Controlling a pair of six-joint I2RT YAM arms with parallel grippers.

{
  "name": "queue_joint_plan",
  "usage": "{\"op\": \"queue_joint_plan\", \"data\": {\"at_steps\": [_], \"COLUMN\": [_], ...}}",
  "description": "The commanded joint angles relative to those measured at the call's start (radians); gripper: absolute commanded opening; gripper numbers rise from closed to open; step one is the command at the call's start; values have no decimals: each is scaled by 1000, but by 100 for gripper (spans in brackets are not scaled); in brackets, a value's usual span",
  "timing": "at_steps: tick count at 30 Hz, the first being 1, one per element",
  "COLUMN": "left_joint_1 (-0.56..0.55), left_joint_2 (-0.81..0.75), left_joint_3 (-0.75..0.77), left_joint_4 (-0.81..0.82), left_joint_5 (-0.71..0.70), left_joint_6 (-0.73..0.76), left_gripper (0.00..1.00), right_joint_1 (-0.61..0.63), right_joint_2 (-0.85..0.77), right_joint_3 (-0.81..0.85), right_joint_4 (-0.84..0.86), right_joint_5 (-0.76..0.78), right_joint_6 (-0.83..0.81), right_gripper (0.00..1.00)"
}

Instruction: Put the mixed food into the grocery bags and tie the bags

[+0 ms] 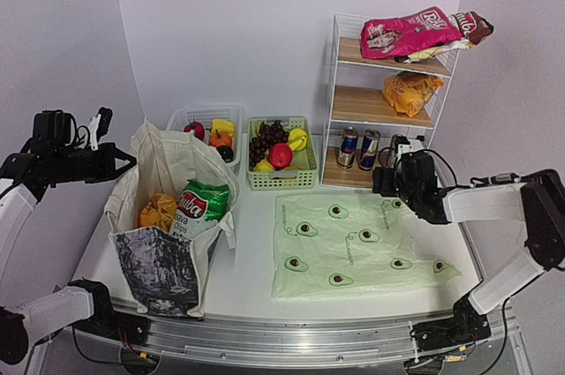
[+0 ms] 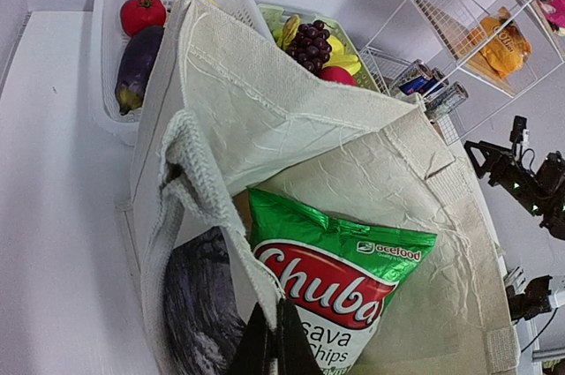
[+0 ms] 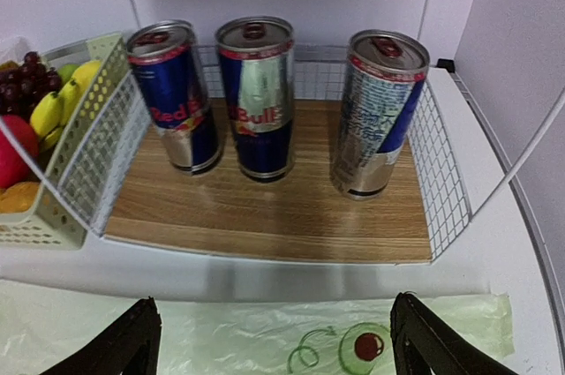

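Observation:
The beige canvas tote (image 1: pixel 168 260) stands open at the front left. It holds a green-white snack packet (image 1: pixel 201 207) and an orange packet (image 1: pixel 157 212). My left gripper (image 1: pixel 119 163) is at the tote's left rim. In the left wrist view it (image 2: pixel 274 344) is shut on the tote's woven rim strap (image 2: pixel 199 181), next to the green packet (image 2: pixel 340 260). The pale-green avocado bag (image 1: pixel 353 247) lies flat on the table. My right gripper (image 1: pixel 388 179) is open and empty above its far edge (image 3: pixel 265 335), facing three drink cans (image 3: pixel 256 97) on the bottom shelf.
A green basket (image 1: pixel 305 176) holds grapes (image 1: pixel 269 135), bananas (image 1: pixel 298 138) and a red apple (image 1: pixel 281 156). A white basket (image 1: pixel 181 117) holds other toy produce. The wire shelf (image 1: pixel 340 66) carries a pink packet (image 1: pixel 415 33) on top and an orange packet (image 1: pixel 409 93) in the middle.

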Motion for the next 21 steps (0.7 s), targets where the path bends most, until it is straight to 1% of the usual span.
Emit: {"op": "queue_joint_plan", "data": {"at_steps": [1, 5, 7, 9, 12, 17, 21], "left_joint_1": [0, 0, 0, 0, 0, 0, 0], "left_joint_2": [-3, 12, 23, 34, 51, 60, 70], "left_joint_3": [-13, -22, -21, -21, -14, -6, -8], "left_joint_4": [128, 157, 168, 176, 179, 192, 206], "left_joint_5": [-22, -22, -24, -26, -29, -22, -6], "left_joint_6": [9, 7, 7, 7, 14, 19, 8], "left_gripper": [0, 0, 0, 0, 0, 0, 0], "right_joint_1": [-83, -129, -146, -156, -163, -204, -212], "right_joint_2": [123, 271, 333, 390, 438, 461, 492], "right_joint_3": [-32, -27, -6, 33, 77, 101, 132], "right_joint_4": [445, 673, 720, 736, 771, 785, 784], "right_joint_5": [-17, -38, -47, -59, -42, -34, -31], "right_joint_6": [-78, -140, -128, -124, -158, -144, -146], "right_gripper": [88, 90, 90, 91, 92, 93, 94]}}
